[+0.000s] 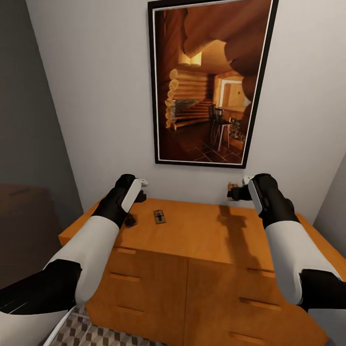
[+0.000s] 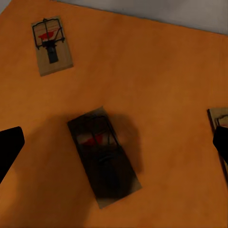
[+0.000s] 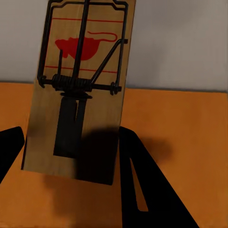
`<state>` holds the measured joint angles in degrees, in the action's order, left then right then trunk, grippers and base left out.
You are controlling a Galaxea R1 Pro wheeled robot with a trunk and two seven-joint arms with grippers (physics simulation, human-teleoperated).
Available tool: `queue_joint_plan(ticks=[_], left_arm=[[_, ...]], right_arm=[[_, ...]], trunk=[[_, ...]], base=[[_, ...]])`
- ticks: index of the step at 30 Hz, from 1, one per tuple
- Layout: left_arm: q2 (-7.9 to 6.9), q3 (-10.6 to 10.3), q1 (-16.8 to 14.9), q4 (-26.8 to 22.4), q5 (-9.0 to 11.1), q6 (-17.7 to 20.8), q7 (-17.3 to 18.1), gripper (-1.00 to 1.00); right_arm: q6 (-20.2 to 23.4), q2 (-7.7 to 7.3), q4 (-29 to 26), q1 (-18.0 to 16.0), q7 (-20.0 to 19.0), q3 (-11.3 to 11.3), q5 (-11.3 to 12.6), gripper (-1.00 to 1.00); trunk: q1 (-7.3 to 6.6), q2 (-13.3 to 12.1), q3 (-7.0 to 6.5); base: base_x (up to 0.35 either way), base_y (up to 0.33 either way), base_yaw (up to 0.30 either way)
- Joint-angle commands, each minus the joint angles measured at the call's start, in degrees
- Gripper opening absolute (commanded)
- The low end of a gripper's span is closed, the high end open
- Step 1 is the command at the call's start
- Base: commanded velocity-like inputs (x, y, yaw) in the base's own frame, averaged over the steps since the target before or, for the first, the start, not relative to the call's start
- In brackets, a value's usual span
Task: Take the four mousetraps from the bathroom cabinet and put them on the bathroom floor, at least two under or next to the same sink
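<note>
The right gripper (image 1: 232,192) pinches a mousetrap (image 3: 78,90) by one end, so it could slip loose, while the left gripper (image 2: 114,142) hangs wide over another mousetrap (image 2: 104,156) on the orange cabinet (image 1: 202,230).

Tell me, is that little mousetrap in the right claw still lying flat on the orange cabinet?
No. In the right wrist view the mousetrap is held up off the orange-brown cabinet top, its upper part standing against the grey wall behind.

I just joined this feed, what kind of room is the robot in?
Probably a corner of a home room: an orange wooden cabinet against a pale wall, a framed picture of a log cabin interior above it, and patterned tile floor. Mousetraps lie on top.
</note>
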<state>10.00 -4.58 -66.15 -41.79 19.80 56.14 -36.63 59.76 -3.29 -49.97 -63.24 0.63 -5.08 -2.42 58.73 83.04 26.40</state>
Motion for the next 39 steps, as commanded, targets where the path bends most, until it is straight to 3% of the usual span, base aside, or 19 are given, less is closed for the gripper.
queue_joint_plan(ticks=[1,3,5,10,17,26,28,30,33,39], left_arm=[[0.0,-0.1,0.0,0.0,0.6,0.1,-0.5,1.0],[0.0,-0.1,0.0,0.0,0.6,0.1,-0.5,1.0],[0.0,-0.1,-0.1,0.0,0.6,0.1,-0.5,1.0],[0.0,-0.1,0.0,0.0,0.6,0.1,-0.5,1.0],[0.0,-0.1,0.0,0.0,0.7,0.1,-0.5,1.0],[0.0,0.0,0.0,0.0,0.7,0.1,-0.5,1.0],[0.0,0.1,0.0,-0.1,0.6,0.1,-0.5,1.0],[0.0,0.1,0.0,-0.1,0.5,0.1,-0.5,1.0],[0.0,0.1,0.0,-0.2,0.5,0.1,-0.5,1.0],[0.0,0.1,0.0,-0.2,0.5,0.1,-0.5,1.0]], right_arm=[[0.2,0.05,0.5,0.0,-0.1,0.1,-0.2,-1.0],[0.2,0.19,2.3,0.0,-0.3,1.2,-0.2,-1.0],[0.2,0.73,3.9,0.0,-0.5,4.5,0.1,-1.0],[0.2,1.21,4.8,0.0,-1.6,9.1,0.3,-1.0],[0.2,1.03,5.0,0.0,-2.9,10.3,0.3,-1.0],[0.2,0.36,5.2,0.0,-2.8,9.7,0.0,-1.0],[0.2,-4.83,5.3,0.0,-2.6,6.5,-0.1,-1.0],[0.2,-7.78,5.4,0.0,-2.5,4.7,-0.1,-1.0],[0.2,-10.06,5.4,0.0,-2.4,3.6,-0.1,-1.0],[0.2,-11.41,5.4,0.0,-2.4,2.9,-0.1,-1.0]], trunk=[[0.0,0.0,0.07],[0.0,0.0,0.07],[0.0,0.0,0.07],[0.0,0.0,0.07],[0.0,0.0,0.07],[0.0,0.0,0.07],[0.0,0.0,0.07],[0.0,0.0,0.07],[0.0,0.0,0.07],[0.0,0.0,0.07]], base=[[0.007,-0.004,0.0],[0.004,-0.002,0.0],[0.002,-0.001,0.0],[0.0,0.0,0.0],[0.0,0.0,0.0],[0.0,0.0,0.0],[0.0,0.0,0.0],[0.0,0.0,0.0],[0.0,0.0,0.0],[0.0,0.0,0.0]])
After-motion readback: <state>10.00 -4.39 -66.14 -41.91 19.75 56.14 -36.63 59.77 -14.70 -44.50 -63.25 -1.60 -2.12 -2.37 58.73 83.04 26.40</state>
